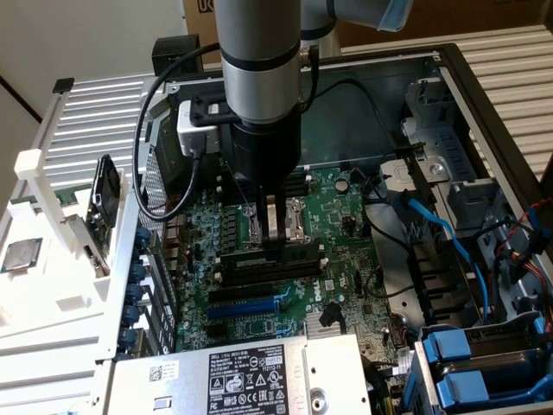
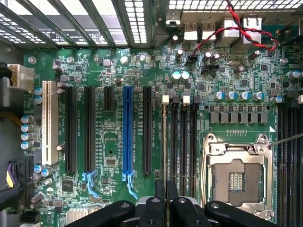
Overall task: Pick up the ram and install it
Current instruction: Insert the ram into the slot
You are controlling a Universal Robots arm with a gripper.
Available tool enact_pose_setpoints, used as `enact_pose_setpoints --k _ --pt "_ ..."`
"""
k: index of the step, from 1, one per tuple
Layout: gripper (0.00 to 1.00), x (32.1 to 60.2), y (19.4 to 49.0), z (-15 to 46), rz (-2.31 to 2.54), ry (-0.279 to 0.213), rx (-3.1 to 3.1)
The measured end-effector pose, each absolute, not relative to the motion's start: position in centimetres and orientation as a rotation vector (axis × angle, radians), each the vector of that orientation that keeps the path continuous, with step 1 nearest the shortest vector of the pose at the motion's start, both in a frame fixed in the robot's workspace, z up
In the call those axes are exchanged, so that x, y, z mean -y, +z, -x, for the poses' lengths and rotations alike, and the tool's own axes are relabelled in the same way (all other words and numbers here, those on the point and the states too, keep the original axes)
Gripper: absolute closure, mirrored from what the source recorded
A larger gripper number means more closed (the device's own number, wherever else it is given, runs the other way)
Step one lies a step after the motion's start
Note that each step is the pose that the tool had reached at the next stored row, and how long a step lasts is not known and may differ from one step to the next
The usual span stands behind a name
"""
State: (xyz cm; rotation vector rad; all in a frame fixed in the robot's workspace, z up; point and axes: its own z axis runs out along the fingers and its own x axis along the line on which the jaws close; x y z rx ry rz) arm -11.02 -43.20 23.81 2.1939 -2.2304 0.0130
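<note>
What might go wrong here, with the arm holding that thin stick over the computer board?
1. The long, thin dark-green ram stick, pinched in the tool, is right at the long black slots; if tilted or off line, it may jam instead of seating.
2. The square silver processor socket lies beside those slots; a slip might strike it.

A blue slot [image 2: 128, 130] and a silver socket [image 2: 236, 182] are sitting on the motherboard [image 2: 109, 142]; blue cables [image 1: 441, 226] are trailing beside it.

One ram [image 1: 298, 252], one pincer [image 1: 275, 232], one processor socket [image 2: 236, 179], one blue slot [image 2: 128, 132], one white slot [image 2: 47, 123], one processor chip [image 1: 19, 256].
</note>
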Motion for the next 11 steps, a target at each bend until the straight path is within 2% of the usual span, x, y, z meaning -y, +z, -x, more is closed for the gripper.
enact_pose_setpoints --k 11 --pt "0.87 43.20 23.45 11.05 -2.193 0.013 2.231"
